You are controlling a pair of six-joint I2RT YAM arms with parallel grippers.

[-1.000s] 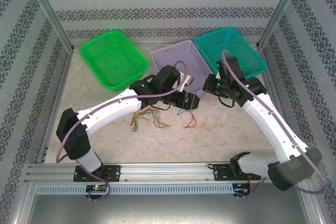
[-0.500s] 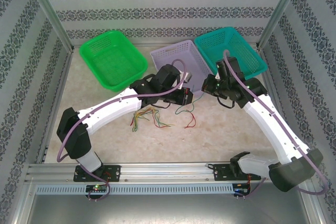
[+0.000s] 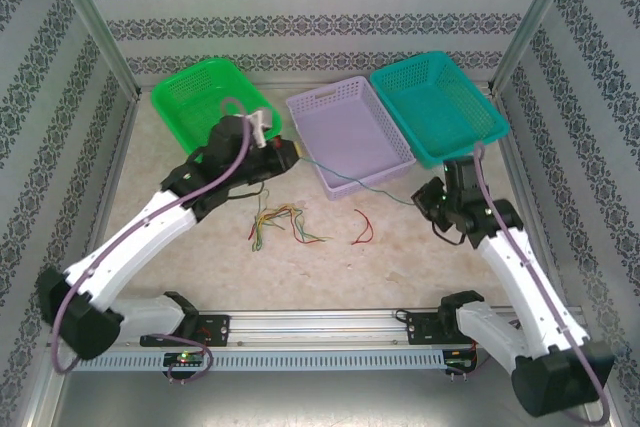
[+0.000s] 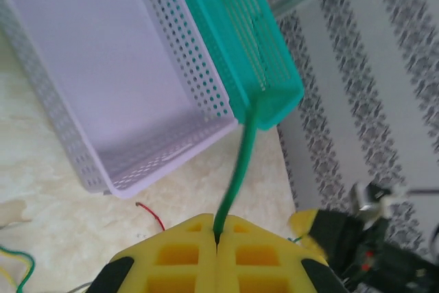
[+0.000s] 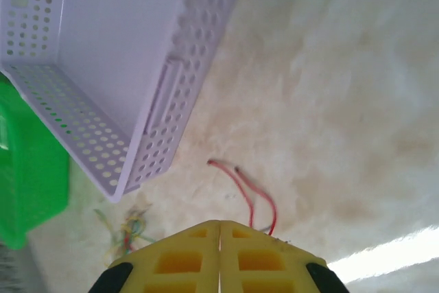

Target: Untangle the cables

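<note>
1. You are seeing the green cable (image 4: 241, 149) as a blur in the left wrist view, and its near end is hiding between the pressed-together fingers (image 4: 182, 255) of the left gripper (image 4: 217, 235).
2. From above, its far end is hiding under the right gripper (image 3: 425, 199), so you cannot tell if it is being pinched there.
3. The red cable (image 5: 243, 190) is hiding its lower end behind that gripper's yellow fingers (image 5: 260, 262).
4. The tangle of cables (image 3: 280, 224) is looking too small from above to tell which wire is crossing which.
5. The left wrist view's top edge is cutting off the purple basket (image 4: 195, 66) and the teal basket (image 4: 260, 53).
6. The right arm (image 4: 370, 245) is showing there as a dark blur.
</note>
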